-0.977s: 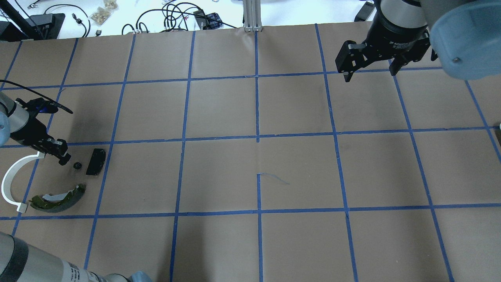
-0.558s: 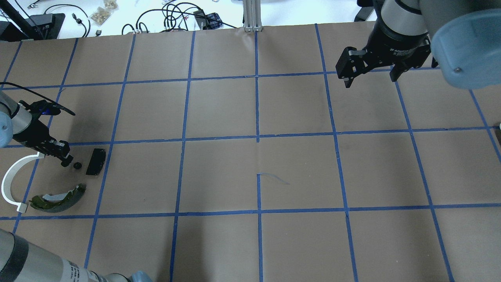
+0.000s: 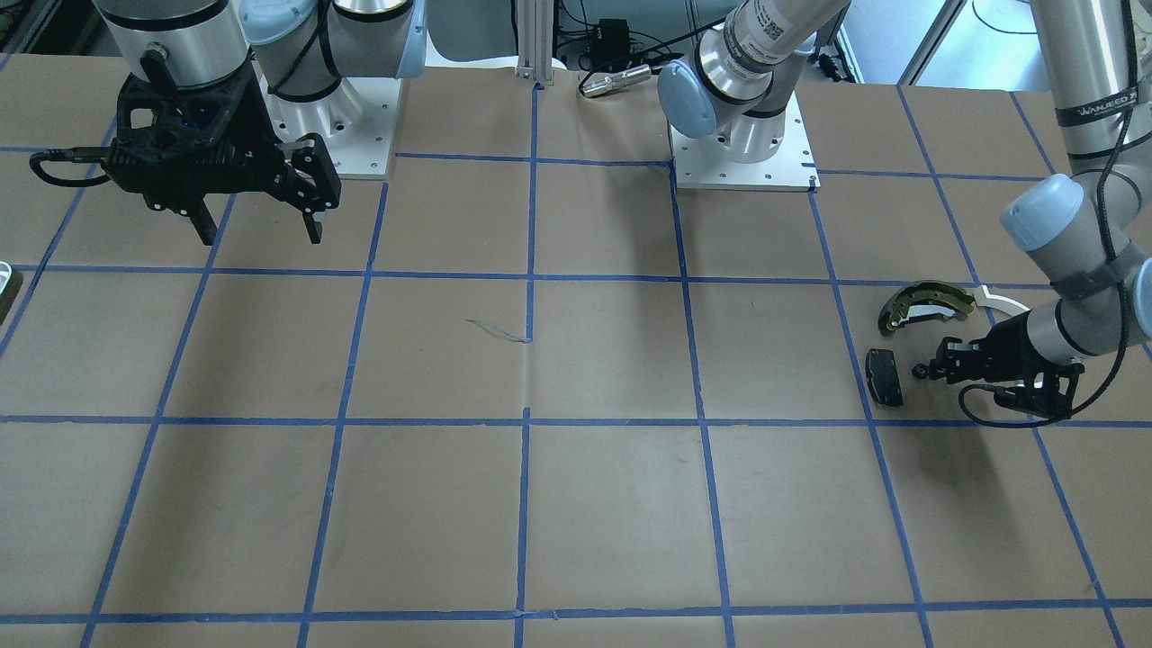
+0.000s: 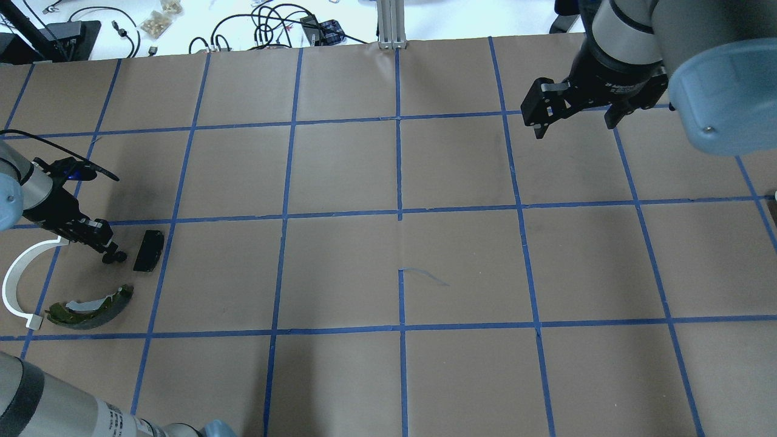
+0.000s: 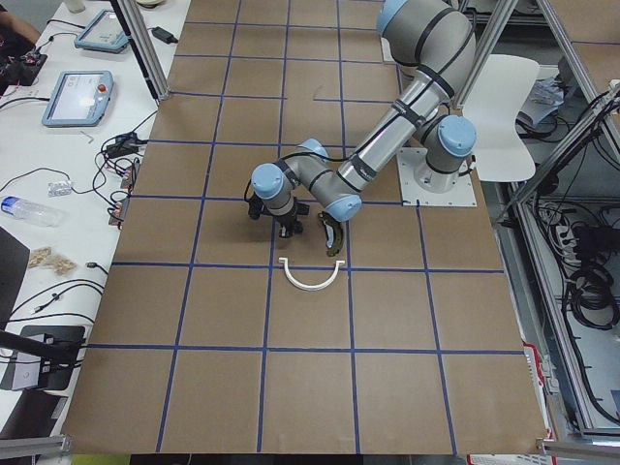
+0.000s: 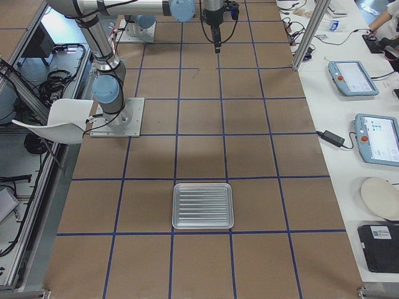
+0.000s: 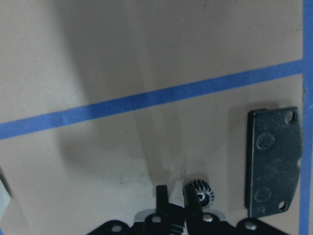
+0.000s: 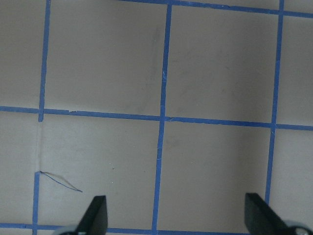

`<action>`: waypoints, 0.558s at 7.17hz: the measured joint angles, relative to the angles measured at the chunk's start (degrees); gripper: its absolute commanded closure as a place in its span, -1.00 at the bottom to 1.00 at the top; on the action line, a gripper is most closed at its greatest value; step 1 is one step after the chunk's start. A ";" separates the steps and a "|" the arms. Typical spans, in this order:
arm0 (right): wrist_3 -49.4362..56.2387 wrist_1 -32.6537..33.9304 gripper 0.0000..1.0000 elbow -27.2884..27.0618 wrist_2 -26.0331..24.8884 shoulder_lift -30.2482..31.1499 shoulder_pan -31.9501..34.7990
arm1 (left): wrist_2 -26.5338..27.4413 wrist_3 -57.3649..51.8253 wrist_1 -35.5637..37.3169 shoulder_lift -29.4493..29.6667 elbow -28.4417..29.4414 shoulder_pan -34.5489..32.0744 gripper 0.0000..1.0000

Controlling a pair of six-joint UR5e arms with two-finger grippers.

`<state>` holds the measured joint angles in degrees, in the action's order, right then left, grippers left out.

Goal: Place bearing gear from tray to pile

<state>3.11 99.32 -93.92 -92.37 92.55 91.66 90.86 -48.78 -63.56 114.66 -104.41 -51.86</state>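
L gripper point(image 7: 175, 193) tip has come down a little towards the table: 1.0 s ago there was clear paper btw it and the bearing gear point(image 7: 201, 194), 0.6 s ago less, and now the wrist view shows the gear touching the outer side of one finger, not btw them. L fingers are pressed nearly together with only a slit of paper showing in the gap, so nothing is pinched. The gear lies flat on the brown paper just beside the black rect. pad point(image 7: 271, 164) and near the olive brake shoe point(image 4: 91, 306) and white plastic arc point(image 4: 15, 273), i.e. already in the pile and well apart from the ridged metal tray point(image 6: 202, 205) at the table's other end. Judgement: the placing looks done, and this last move reads as a nudge or stray brush. Risk is the tiny gear gets rolled or flicked, tho overhead its spot looks abt the same as before. Pad, shoe and arc unchanged vs both earlier frames. R gripper point(image 4: 573, 128) is spread wide over bare paper, holding nothing. It has drifted a little nearer the robot's side in the overhead view, w/ a slight turn.
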 measured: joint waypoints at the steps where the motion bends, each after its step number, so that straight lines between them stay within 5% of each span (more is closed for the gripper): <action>1: 0.09 0.16 -1.00 -0.02 0.00 -0.02 -0.01 | -0.02 0.02 -0.04 0.03 -0.02 0.00 -0.48; 4: 0.14 0.39 -1.00 -0.09 0.00 -0.15 -0.26 | -0.11 0.66 -0.16 -1.22 1.54 -0.19 -1.00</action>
<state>3.25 99.72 -94.01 -92.37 92.40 91.40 90.75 -48.12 -63.72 113.44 -102.87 -52.05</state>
